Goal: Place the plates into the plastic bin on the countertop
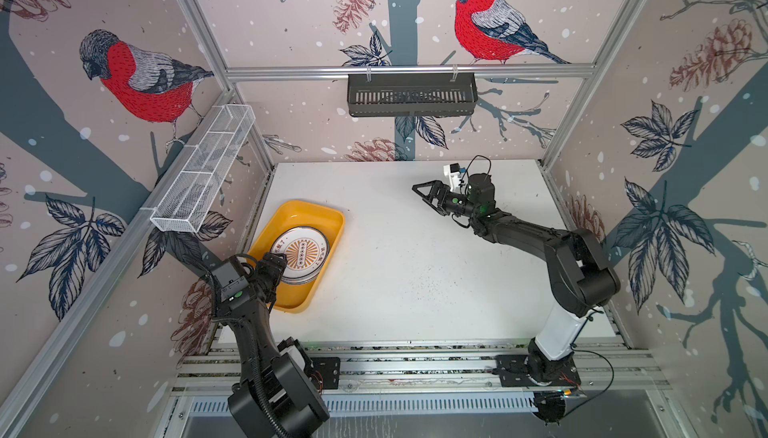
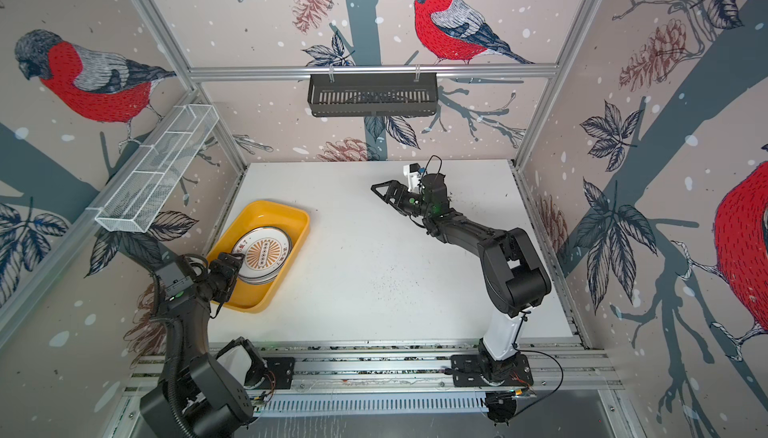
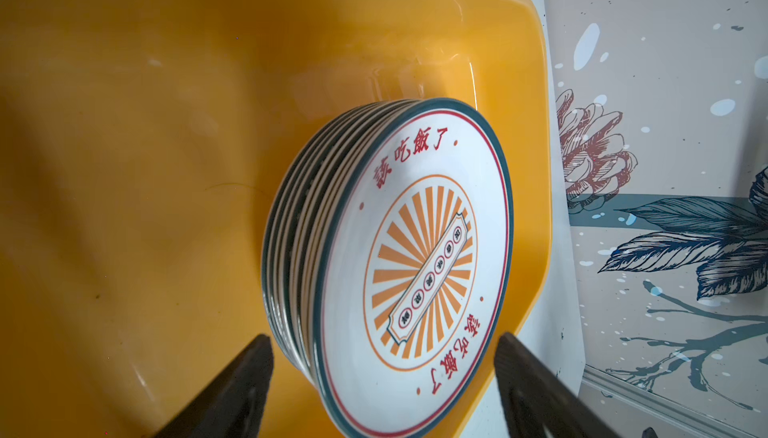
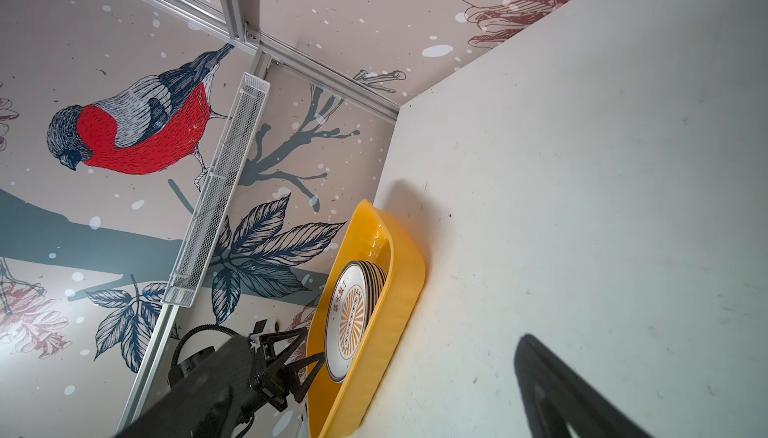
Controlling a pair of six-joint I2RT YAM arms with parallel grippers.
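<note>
A stack of several plates [image 1: 300,253] [image 2: 262,255] lies in the yellow plastic bin [image 1: 316,215] [image 2: 282,211] at the left of the white countertop [image 1: 415,273]. The top plate [image 3: 419,265] has an orange sunburst centre, red lettering and a dark green rim. My left gripper [image 1: 274,264] [image 3: 382,337] is open at the near edge of the stack. Its fingers stand either side of that edge with a gap on each side. My right gripper [image 1: 422,195] [image 2: 381,194] hangs open and empty over the back middle of the countertop. The right wrist view shows the bin [image 4: 399,290] and plates [image 4: 351,319] from afar.
A black slatted basket [image 1: 411,95] hangs on the back rail. A white wire-mesh basket [image 1: 203,169] hangs on the left wall rail above the bin. Aluminium rails [image 1: 415,363] carrying the arm bases run along the front edge. Patterned walls close in three sides.
</note>
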